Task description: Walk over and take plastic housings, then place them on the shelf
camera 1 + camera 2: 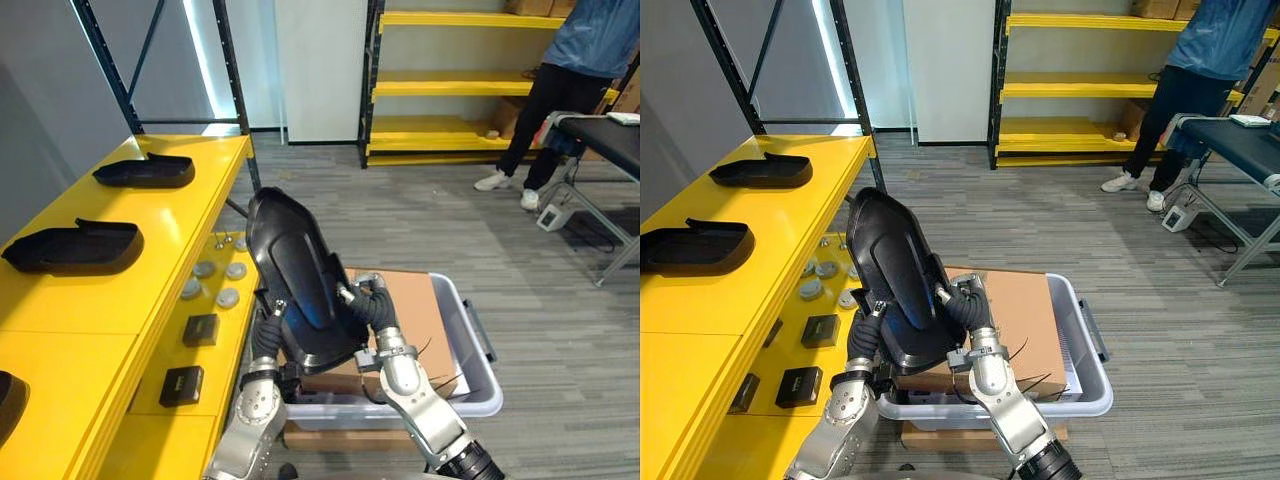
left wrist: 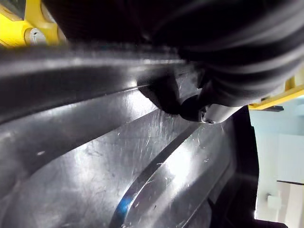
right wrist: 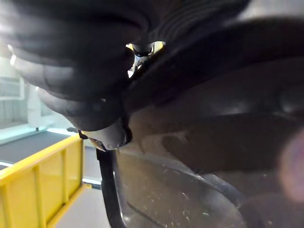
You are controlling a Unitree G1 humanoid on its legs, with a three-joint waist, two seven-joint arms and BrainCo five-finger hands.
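Housing [image 1: 295, 270] over bin [image 1: 472, 345], beside shelf [image 1: 150, 260]

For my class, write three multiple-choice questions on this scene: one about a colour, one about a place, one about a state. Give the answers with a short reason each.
1. What colour is the shelf on the robot's left?
A grey
B yellow
C blue

2. Where is the cardboard box?
A in the grey bin
B on the shelf
C on the floor

3. What is the state of the black housing in front of the robot?
A lying flat on the shelf
B dropped into the bin
C gripped by the left hand and the right hand

Answers:
1 B: its top boards and lower level show yellow.
2 A: the bin's walls rise round the box.
3 C: a hand clasps each side edge, and the housing stands tilted above the box.
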